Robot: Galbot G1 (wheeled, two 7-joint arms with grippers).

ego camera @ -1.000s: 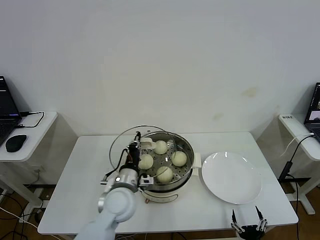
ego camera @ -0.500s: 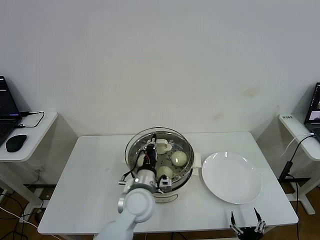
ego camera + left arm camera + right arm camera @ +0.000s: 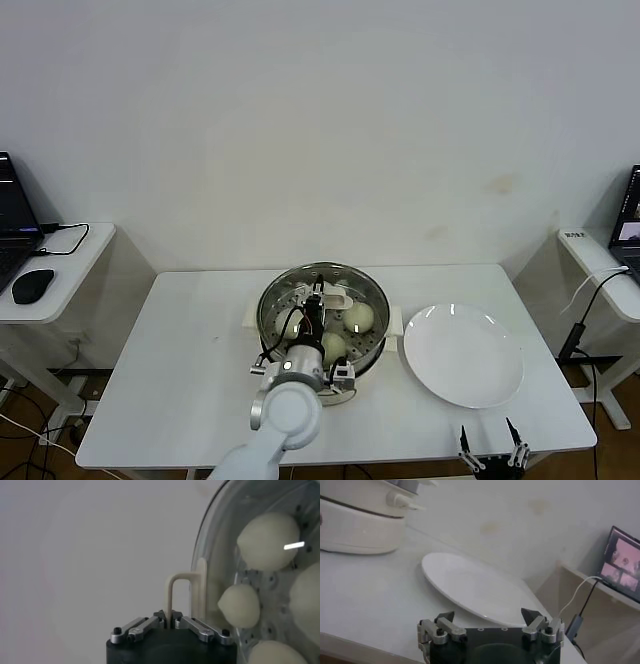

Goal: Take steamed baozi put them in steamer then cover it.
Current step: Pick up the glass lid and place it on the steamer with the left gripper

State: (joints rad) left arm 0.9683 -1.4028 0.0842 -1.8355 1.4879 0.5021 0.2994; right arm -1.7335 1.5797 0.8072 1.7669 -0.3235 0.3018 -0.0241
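Note:
The steamer (image 3: 371, 349) stands mid-table on its cream cooker base. Several steamed baozi (image 3: 358, 317) lie in it; they also show through glass in the left wrist view (image 3: 267, 540). The cover, a clear glass lid (image 3: 283, 291), sits centred over the steamer; whether it rests on the rim I cannot tell. My left gripper (image 3: 319, 304) is shut on the lid's cream handle (image 3: 192, 587), jaws pinched on its thin bar (image 3: 170, 617). My right gripper (image 3: 490, 456) is open and empty, low at the table's front right edge (image 3: 489, 617).
A flat white plate (image 3: 463, 354) lies right of the steamer and shows in the right wrist view (image 3: 470, 585). Side desks with a laptop and a mouse (image 3: 32, 286) stand at far left and far right.
My left gripper has carried the lid to the right, from partly over the steamer, overhanging its left edge, to centred over it. The right gripper has dropped slightly.

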